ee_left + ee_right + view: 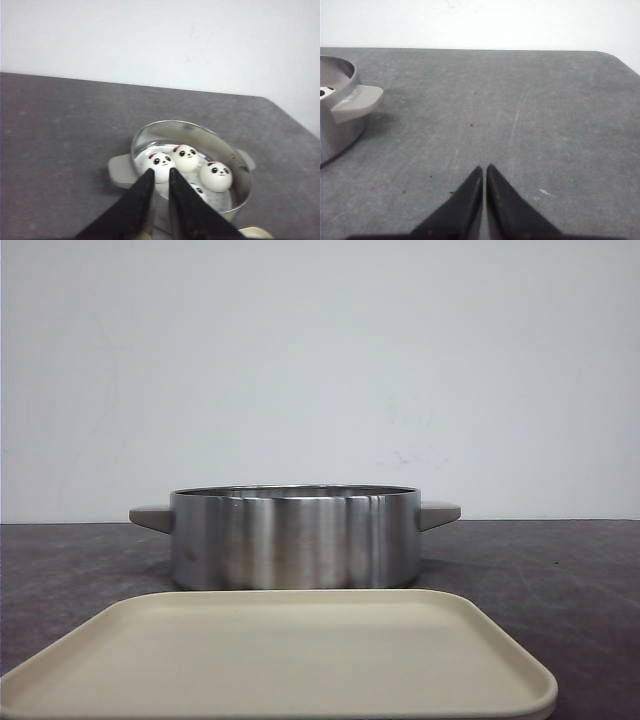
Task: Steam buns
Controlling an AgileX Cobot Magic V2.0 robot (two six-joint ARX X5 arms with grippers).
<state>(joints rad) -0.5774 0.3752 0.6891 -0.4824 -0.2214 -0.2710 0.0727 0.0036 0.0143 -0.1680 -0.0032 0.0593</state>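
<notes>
A steel pot with two beige handles stands mid-table. In the left wrist view the pot holds the panda buns: one at the near left, one behind it, one at the right. A fourth is partly hidden by a finger. My left gripper hovers above the pot's near rim, jaws a little apart and empty. My right gripper is shut and empty over bare table to the right of the pot. The front view shows no buns and no grippers.
An empty cream tray lies in front of the pot, nearest the camera; its corner shows in the left wrist view. The dark grey table ends at a white wall behind. The pot's right handle sticks out toward my right gripper.
</notes>
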